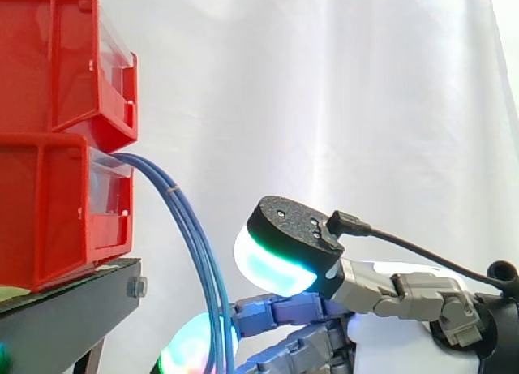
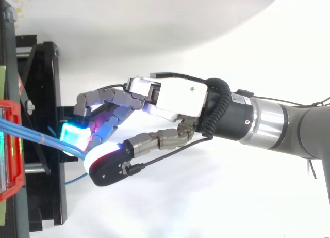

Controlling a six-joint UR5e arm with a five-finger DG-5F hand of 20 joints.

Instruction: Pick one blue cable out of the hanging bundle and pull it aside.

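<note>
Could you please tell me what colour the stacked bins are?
The bins are red, clearest in the side view.

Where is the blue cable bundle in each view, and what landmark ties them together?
Side view: the blue cable bundle leaves the red bins at left and arcs down to the bottom edge.
Top view: the bundle runs in from the left edge at mid-height toward the robot hand.
Shared landmark: the red bins, far left in both.

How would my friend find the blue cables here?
Find the stacked red bins on the black stand. From the lower bin, at its front, blue cables curve out and hang down. They're the only thin blue strands, beside the hand.
</note>
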